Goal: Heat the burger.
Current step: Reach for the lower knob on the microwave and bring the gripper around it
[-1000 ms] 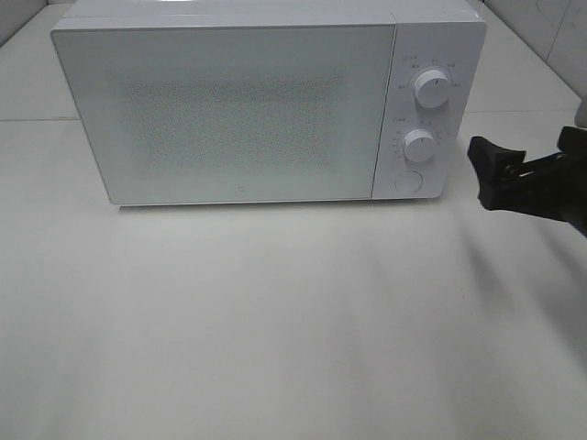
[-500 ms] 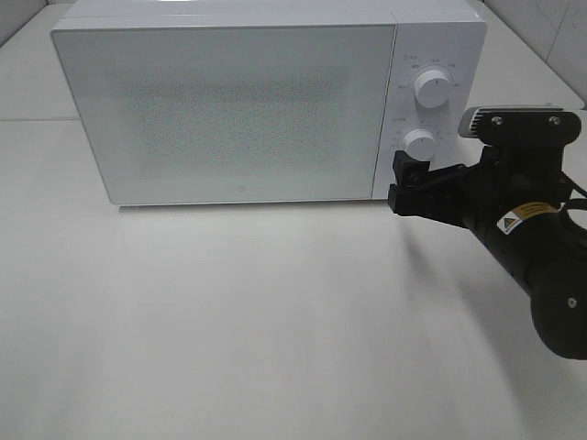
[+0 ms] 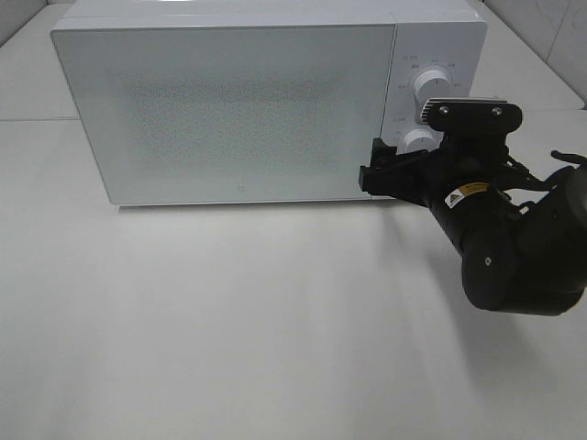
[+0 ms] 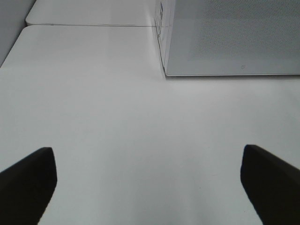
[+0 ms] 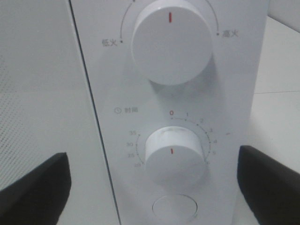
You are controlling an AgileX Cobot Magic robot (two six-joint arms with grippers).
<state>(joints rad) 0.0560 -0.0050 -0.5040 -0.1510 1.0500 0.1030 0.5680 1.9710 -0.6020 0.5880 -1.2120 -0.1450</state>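
Observation:
The burger is out of view. The white microwave (image 3: 229, 101) stands at the back of the table with its door shut. My right gripper (image 3: 374, 170) is open just in front of the control panel. In the right wrist view its two dark fingers (image 5: 33, 187) frame the lower timer knob (image 5: 175, 157) without touching it, and nothing is between them. The upper power knob (image 5: 171, 40) and a round button (image 5: 174, 208) also show there. My left gripper (image 4: 150, 183) is open and empty over the bare table, short of the microwave's corner (image 4: 234, 37).
The white table (image 3: 229, 321) stretches in front of the microwave. A tiled wall (image 3: 550, 27) rises at the back right. The right arm's black body (image 3: 514, 247) hangs over the table's right side.
The right arm has swung in from the right edge toward the microwave, bringing its open gripper up to the control panel. The left gripper has stayed open.

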